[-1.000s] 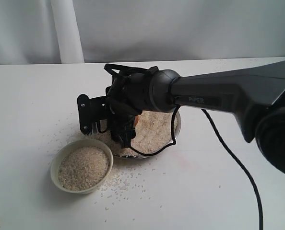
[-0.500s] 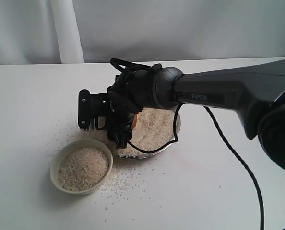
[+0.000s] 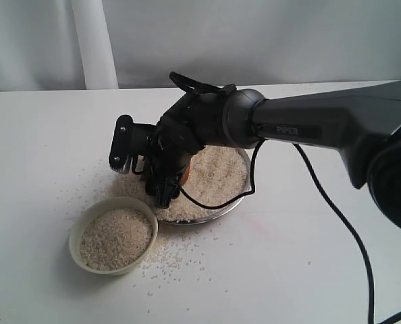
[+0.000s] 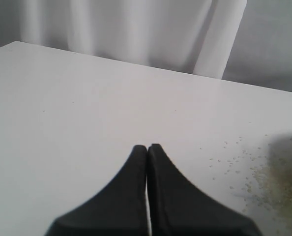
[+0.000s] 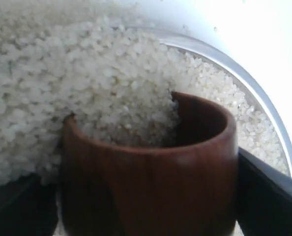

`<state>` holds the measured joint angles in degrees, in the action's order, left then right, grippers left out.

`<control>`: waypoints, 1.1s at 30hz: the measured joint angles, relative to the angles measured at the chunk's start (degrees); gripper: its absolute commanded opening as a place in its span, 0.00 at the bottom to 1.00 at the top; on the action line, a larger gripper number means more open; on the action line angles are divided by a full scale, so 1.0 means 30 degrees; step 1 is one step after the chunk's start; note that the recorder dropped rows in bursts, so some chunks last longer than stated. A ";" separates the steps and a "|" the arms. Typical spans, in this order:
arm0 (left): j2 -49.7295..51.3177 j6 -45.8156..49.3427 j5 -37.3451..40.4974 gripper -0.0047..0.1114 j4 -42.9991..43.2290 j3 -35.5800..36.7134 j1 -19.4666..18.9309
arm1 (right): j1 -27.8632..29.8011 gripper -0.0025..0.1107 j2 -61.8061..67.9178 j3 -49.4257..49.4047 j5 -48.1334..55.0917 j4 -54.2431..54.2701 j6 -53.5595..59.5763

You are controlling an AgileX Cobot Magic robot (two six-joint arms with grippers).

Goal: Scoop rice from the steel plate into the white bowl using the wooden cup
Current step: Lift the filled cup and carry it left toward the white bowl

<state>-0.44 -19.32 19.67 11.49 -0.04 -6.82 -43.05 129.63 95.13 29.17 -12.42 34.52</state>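
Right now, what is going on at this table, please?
The right gripper holds the wooden cup between its fingers, tipped into the rice on the steel plate; grains lie in the cup's mouth. The white bowl beside the plate holds plenty of rice, and loose grains are scattered on the table. The left gripper is shut, off to the side.

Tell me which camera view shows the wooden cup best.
The right wrist view: the wooden cup fills the frame, its mouth pushed into the rice, clamped in the right gripper. The exterior view shows only a reddish sliver behind that gripper. The left wrist view misses it.
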 measured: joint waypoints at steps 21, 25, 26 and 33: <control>0.0000 0.0000 0.0000 0.04 0.0000 0.0000 0.0000 | 0.0872 0.02 0.0000 0.0000 -0.0942 0.5091 0.0034; 0.0000 0.0000 0.0000 0.04 0.0000 0.0000 0.0000 | 0.1036 0.02 0.0000 -0.0267 -0.1688 0.6087 0.0034; 0.0000 0.0000 0.0000 0.04 0.0000 0.0000 0.0000 | 0.1080 0.02 0.0000 -0.0428 -0.2088 0.6284 0.0069; 0.0000 0.0000 0.0000 0.04 0.0000 0.0000 0.0000 | 0.1586 0.02 -0.0083 -0.2154 -0.4830 0.6966 0.0069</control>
<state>-0.44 -19.32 19.67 11.49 -0.04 -6.82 -38.30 129.38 88.67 14.68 8.48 34.73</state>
